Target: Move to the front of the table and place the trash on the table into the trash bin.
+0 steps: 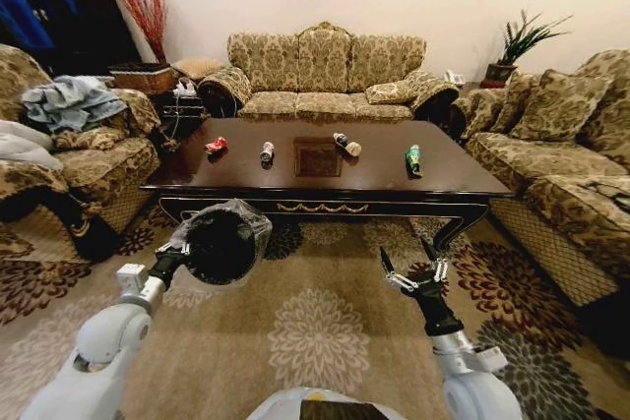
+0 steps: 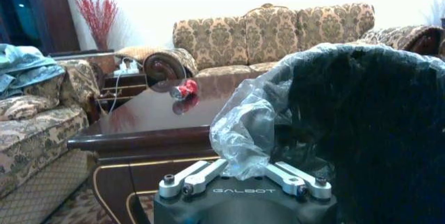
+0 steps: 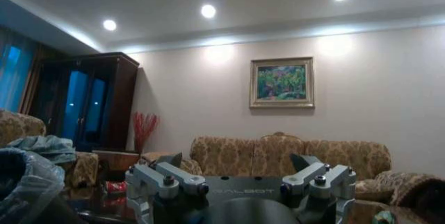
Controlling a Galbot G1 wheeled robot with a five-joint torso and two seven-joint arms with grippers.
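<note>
The dark glossy table (image 1: 394,176) stands ahead on the carpet. Along its top lie the trash items: a crushed red can (image 1: 216,146), a silver-black can (image 1: 267,151), a dark bottle with a white cap (image 1: 346,144) and a green bottle (image 1: 413,159). My left gripper (image 1: 182,251) is shut on the rim of the black, bag-lined trash bin (image 1: 224,243), holding it up in front of the table's left half. In the left wrist view the gripper (image 2: 242,172) pinches the bag and the bin (image 2: 368,130); the red can (image 2: 184,89) lies beyond. My right gripper (image 1: 406,258) hangs open and empty before the table's right half.
Patterned sofas surround the table: one behind (image 1: 325,71), one at the right (image 1: 561,145), and an armchair with clothes at the left (image 1: 69,145). A woven basket (image 1: 143,76) sits on a side table at the back left. Open carpet (image 1: 315,331) lies between me and the table.
</note>
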